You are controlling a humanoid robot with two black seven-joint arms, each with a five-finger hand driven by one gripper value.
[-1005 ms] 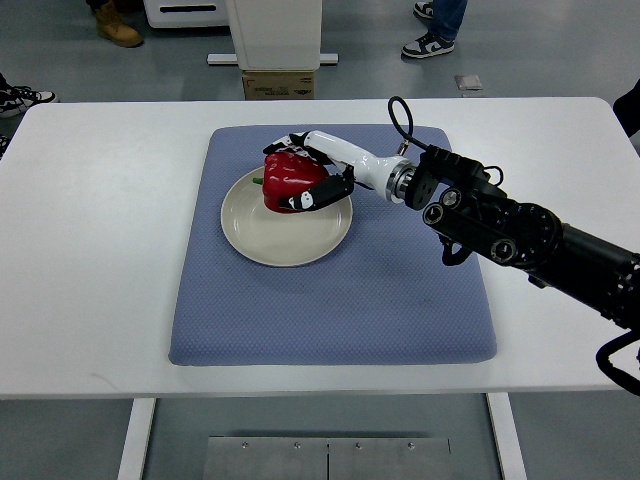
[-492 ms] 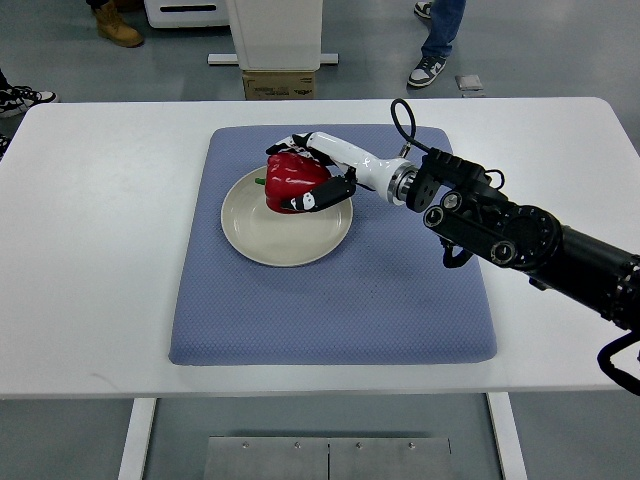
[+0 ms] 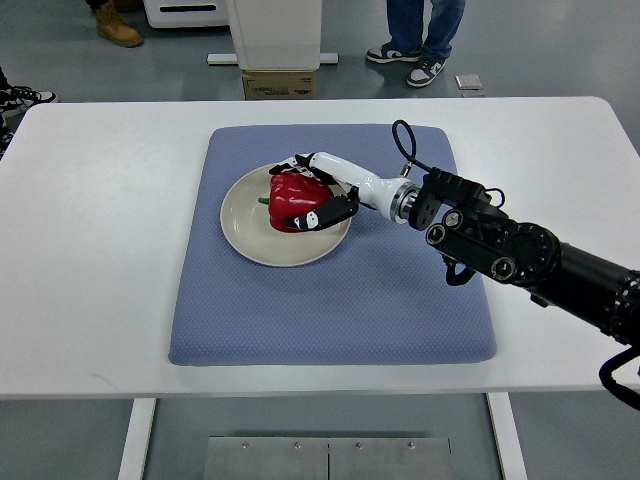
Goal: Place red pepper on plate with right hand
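Top view: the right hand (image 3: pixel 312 192) reaches in from the right edge of the frame, its dark arm crossing the upper right of a blue mat (image 3: pixel 330 300). The fingers (image 3: pixel 330 211) are wrapped around a red pepper (image 3: pixel 292 200), grasping it from the upper and lower sides. The red pepper sits over the upper right part of a cream plate (image 3: pixel 255 235); whether it rests on the plate surface or is held just above it cannot be told. The plate lies on the mat, left of centre in the frame, and the mat lies on a white tabletop (image 3: pixel 90 250). Along the top edge, people's shoes and legs (image 3: pixel 420 40) stand on the floor beyond the tabletop.
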